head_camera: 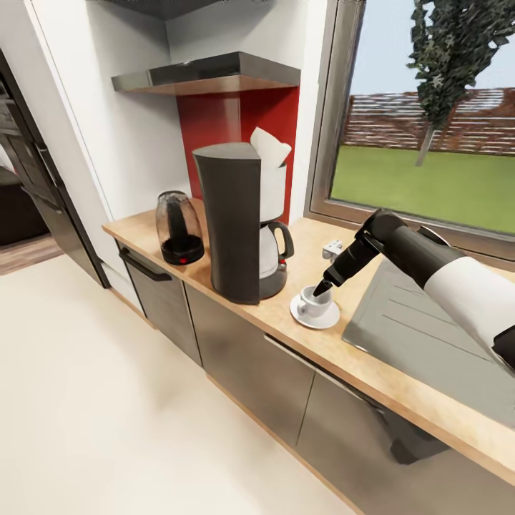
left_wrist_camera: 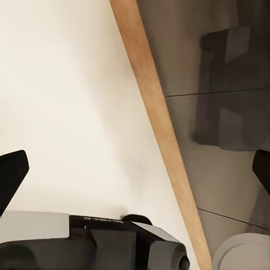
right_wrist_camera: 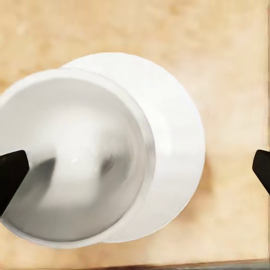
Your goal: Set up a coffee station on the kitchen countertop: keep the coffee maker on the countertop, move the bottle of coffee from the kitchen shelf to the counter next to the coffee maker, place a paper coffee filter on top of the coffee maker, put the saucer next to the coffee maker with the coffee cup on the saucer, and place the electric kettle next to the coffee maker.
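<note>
While the right gripper (head_camera: 322, 288) hangs just above the coffee cup (head_camera: 315, 301) with its fingers spread wide, the cup sits on the saucer (head_camera: 315, 316), just beside the coffee maker (head_camera: 239, 222) on the kitchen countertop (head_camera: 315, 343). A paper filter (head_camera: 270, 149) tops the coffee maker, the electric kettle (head_camera: 179, 227) stands near its other side, and the left gripper (left_wrist_camera: 135, 174) is likewise spread, over the floor (left_wrist_camera: 73, 101).

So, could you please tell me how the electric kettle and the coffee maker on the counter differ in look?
The electric kettle is short, rounded and smoky see-through glass; the coffee maker is much taller, with an opaque dark grey body. The kettle's top is bare, while the coffee maker carries a white paper filter. Both stand upright on the kitchen countertop, side by side.
</note>
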